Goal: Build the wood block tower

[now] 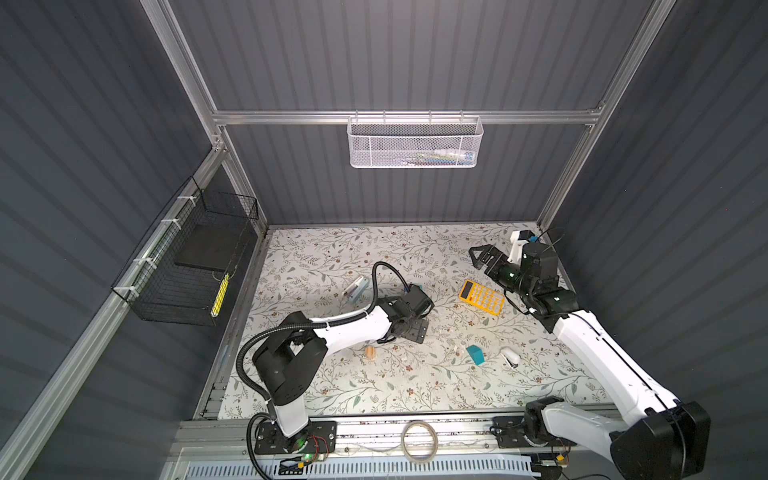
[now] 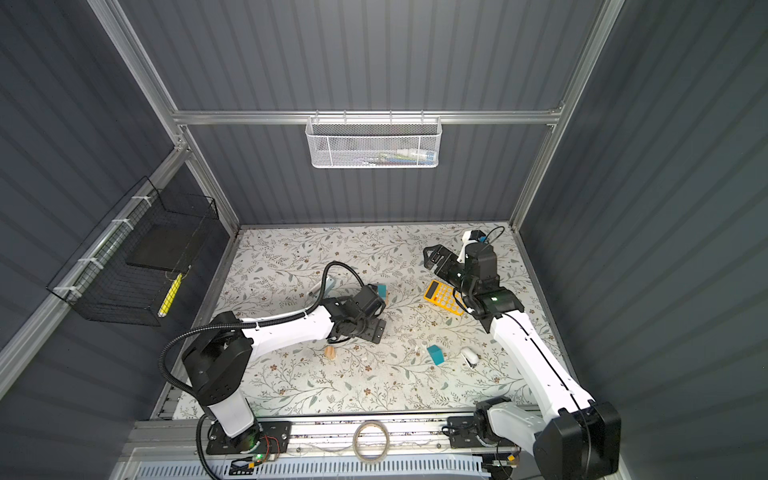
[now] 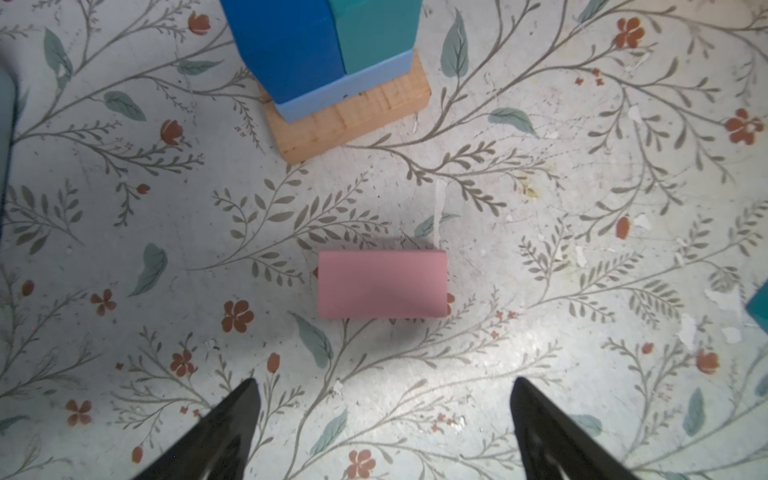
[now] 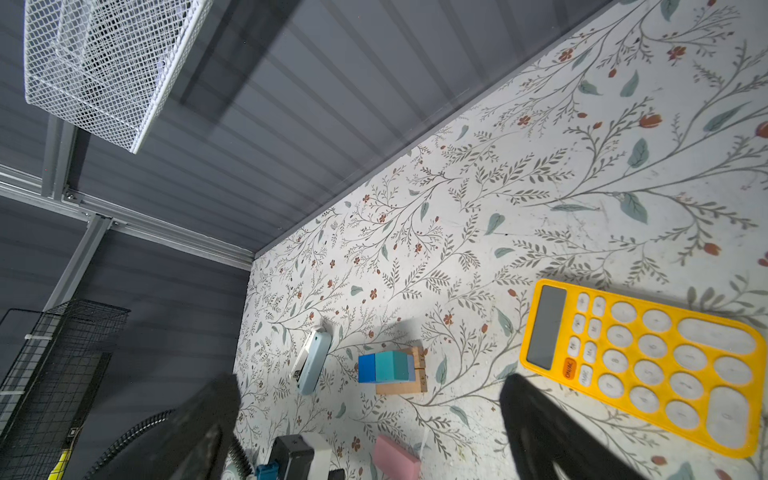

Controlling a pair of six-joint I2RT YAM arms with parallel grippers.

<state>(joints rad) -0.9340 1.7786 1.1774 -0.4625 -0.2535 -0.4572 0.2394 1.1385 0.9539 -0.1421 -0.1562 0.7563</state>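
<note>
Step in hand, by the look of it: pickup of the pink block [image 3: 382, 284]. Hovering over it with the left gripper [image 3: 384, 384], jaws spread wide, nothing between them. Next move, as judged: drop straight down, close on the block's two short ends, lift, carry to the wood block tower [image 3: 316, 62] near it. Needs care around the stack; looks easy to knock.

Wood block tower [image 2: 381, 291] near mat centre in a top view, mostly hidden behind the left wrist, with the gripper at about 6 o'clock of it. Standing now: tan bar [image 3: 353, 120] at base, light blue slab [image 3: 357, 89] on that, dark blue block [image 3: 286, 37] and teal piece [image 3: 374, 33] side by side on top. Looks square and upright.

Loose teal block [image 1: 475, 354] at 5 o'clock of the tower, well apart; yellow calculator [image 1: 482, 297] at 3 o'clock. Parked at about 2 o'clock: right gripper [image 1: 481, 257], raised, jaws wide, empty.
</note>
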